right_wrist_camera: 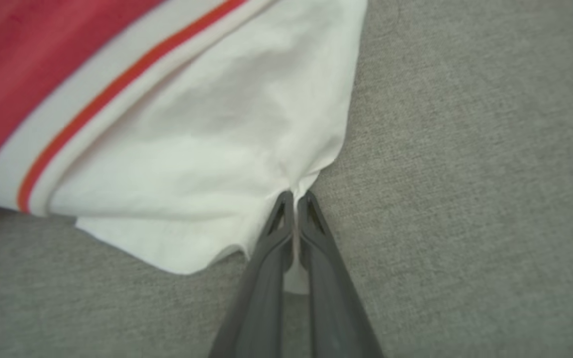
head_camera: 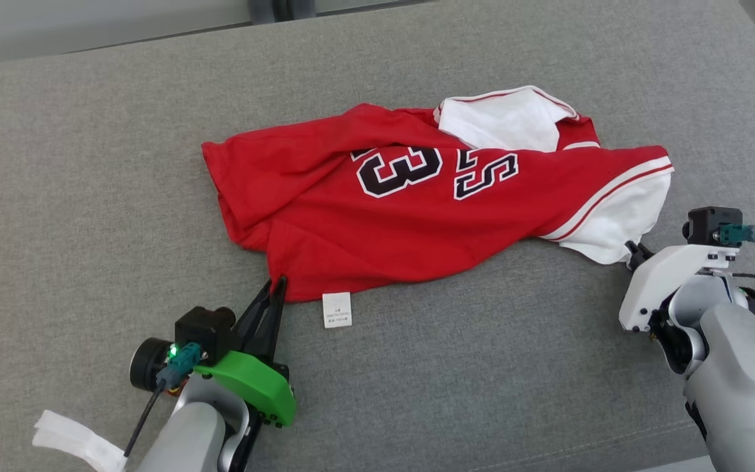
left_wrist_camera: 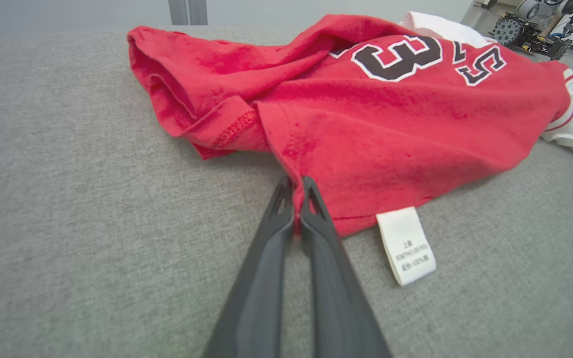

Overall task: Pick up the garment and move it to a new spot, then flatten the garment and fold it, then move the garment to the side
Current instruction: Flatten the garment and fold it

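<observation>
The garment [head_camera: 417, 210] is a red jersey with black-and-white numbers and white sleeves, lying crumpled on the grey cushioned surface [head_camera: 89, 164]. My left gripper [head_camera: 277, 283] is shut on the red hem at the garment's near left corner; in the left wrist view the gripper [left_wrist_camera: 296, 186] pinches that red edge of the garment [left_wrist_camera: 391, 124], beside a white care label [left_wrist_camera: 406, 246]. My right gripper [head_camera: 633, 252] is shut on the white sleeve's edge at the right; in the right wrist view the gripper [right_wrist_camera: 294, 196] nips the white cloth of the garment [right_wrist_camera: 192, 149].
The grey surface's far edge runs along the top of the head view, with pale floor [head_camera: 56, 26] beyond. A white strap [head_camera: 76, 442] hangs by my left arm. Another wheeled machine [left_wrist_camera: 535, 25] stands beyond the surface in the left wrist view.
</observation>
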{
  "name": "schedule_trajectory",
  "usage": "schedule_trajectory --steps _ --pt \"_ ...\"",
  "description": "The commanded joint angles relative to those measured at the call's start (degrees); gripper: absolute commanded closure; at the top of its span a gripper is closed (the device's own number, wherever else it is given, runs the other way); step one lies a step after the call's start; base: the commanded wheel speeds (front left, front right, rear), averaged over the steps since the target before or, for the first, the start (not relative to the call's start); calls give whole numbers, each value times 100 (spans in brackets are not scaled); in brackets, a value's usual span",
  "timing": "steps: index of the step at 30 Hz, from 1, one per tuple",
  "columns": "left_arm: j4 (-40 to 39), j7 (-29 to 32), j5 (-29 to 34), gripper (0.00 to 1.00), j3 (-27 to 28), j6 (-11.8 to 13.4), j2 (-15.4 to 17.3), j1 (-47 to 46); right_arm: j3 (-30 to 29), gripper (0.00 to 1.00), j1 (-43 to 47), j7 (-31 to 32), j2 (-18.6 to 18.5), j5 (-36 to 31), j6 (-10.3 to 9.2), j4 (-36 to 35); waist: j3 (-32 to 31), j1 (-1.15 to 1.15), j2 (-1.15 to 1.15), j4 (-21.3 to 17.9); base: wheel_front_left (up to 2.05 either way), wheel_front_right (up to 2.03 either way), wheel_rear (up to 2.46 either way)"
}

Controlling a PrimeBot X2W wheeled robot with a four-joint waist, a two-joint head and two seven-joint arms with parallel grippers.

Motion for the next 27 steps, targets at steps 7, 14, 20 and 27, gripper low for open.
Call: schedule_trajectory --steps 7,14,20,27 --pt "-1143 0 -867 100 330 -23 -70 467 -138 100 650 -391 -33 1210 1 -1357 -429 0 0 120 0 0 0" --pt "-2252 54 -1909 100 424 -22 30 634 -404 100 1028 -253 -237 1890 1 -3475 -728 0 0 81 0 0 0" --pt "-2966 438 -2549 100 451 -22 170 262 -718 100 856 100 -223 2122 1 -4942 -839 0 0 42 0 0 0" --pt "-3374 1221 -3137 100 590 -22 488 -680 -884 100 -48 652 -305 1936 2 -5613 -649 0 0 -12 0 0 0"
